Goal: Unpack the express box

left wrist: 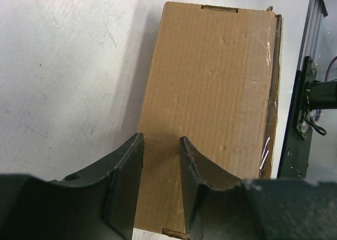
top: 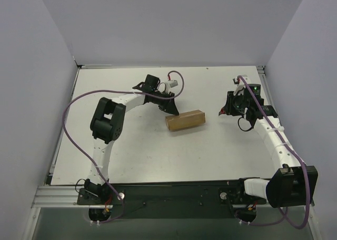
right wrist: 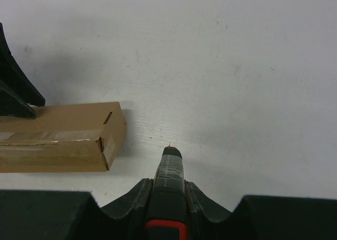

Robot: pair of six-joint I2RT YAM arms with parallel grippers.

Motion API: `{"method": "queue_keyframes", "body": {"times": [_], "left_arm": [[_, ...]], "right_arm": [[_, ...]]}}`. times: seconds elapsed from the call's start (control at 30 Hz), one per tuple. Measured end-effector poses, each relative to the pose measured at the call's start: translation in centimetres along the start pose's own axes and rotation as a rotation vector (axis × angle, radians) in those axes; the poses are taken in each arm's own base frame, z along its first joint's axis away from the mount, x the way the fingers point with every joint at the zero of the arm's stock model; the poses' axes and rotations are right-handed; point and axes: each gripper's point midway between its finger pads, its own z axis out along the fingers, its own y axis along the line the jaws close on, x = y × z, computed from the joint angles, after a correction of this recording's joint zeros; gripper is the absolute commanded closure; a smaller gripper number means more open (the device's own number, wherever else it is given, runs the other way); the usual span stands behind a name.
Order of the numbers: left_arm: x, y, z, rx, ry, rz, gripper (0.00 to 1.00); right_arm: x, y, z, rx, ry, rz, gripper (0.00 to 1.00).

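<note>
The express box [top: 185,120] is a closed brown carton lying flat mid-table, with clear tape along its seam. It also shows in the left wrist view [left wrist: 210,82] and the right wrist view [right wrist: 58,137]. My left gripper [top: 171,109] sits at the box's left end, and its jaws [left wrist: 160,145] stand a little apart over the box top with nothing between them. My right gripper [top: 227,109] is to the right of the box, apart from it. It is shut [right wrist: 169,190] on the red-and-black utility knife [right wrist: 171,169], whose tip points at the bare table beside the box's right end.
The white table [top: 131,156] is enclosed by grey walls on the left, back and right. An aluminium rail with a black plate [top: 174,192] runs along the near edge at the arm bases. Purple cables loop over both arms.
</note>
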Motion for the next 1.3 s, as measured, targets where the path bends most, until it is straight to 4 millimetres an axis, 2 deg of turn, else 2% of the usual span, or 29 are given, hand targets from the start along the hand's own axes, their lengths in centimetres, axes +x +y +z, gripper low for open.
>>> {"method": "queue_keyframes", "body": {"times": [0.2,0.3,0.4,0.53,0.57,0.67,0.73,0.83,0.9,0.97,1.07,1.17,1.23,1.3], "left_arm": [[-0.2,1.2,-0.1,-0.006,-0.014,-0.033,0.58],[0.9,2.8,0.2,-0.022,0.0,-0.077,0.57],[1.6,3.8,0.1,-0.003,0.002,-0.132,0.51],[0.5,5.5,-1.5,-0.036,-0.038,-0.148,0.43],[0.3,5.9,-2.1,-0.047,-0.049,-0.152,0.3],[-0.5,7.0,-4.1,-0.113,-0.085,-0.153,0.2],[-1.4,7.0,-5.8,-0.165,-0.11,-0.142,0.14],[-3.3,4.9,-8.1,-0.229,-0.15,-0.086,0.09],[-5.2,2.5,-9.2,-0.266,-0.177,-0.006,0.04],[-7.0,-0.5,-9.5,-0.286,-0.193,0.105,0.03],[-9.4,-4.9,-8.7,-0.279,-0.18,0.227,0.03],[-11.0,-7.9,-7.3,-0.266,-0.159,0.316,0.03],[-11.1,-8.8,-6.4,-0.272,-0.137,0.357,0.03],[-10.5,-8.6,-5.4,-0.289,-0.102,0.368,0.02]], "right_arm": [[0.2,0.2,0.2,-0.005,0.009,-0.01,1.0],[0.4,0.3,0.4,-0.009,0.02,-0.018,1.0],[0.8,0.6,0.7,-0.017,0.04,-0.025,1.0],[0.6,0.9,0.8,-0.024,0.045,-0.035,1.0],[0.4,1.0,0.7,-0.026,0.043,-0.039,1.0],[0.0,0.9,0.7,-0.026,0.034,-0.052,1.0],[0.0,0.9,0.7,-0.026,0.033,-0.061,1.0],[0.0,0.9,1.0,-0.03,0.034,-0.058,1.0],[-0.1,0.8,1.3,-0.042,0.037,-0.047,1.0],[-0.6,0.8,1.6,-0.053,0.024,-0.027,1.0],[-1.5,0.9,1.6,-0.07,-0.003,0.017,1.0],[-3.0,1.3,1.5,-0.094,-0.053,0.056,1.0],[-3.9,1.7,1.3,-0.112,-0.087,0.08,1.0],[-4.5,1.9,1.1,-0.122,-0.112,0.099,1.0]]}}
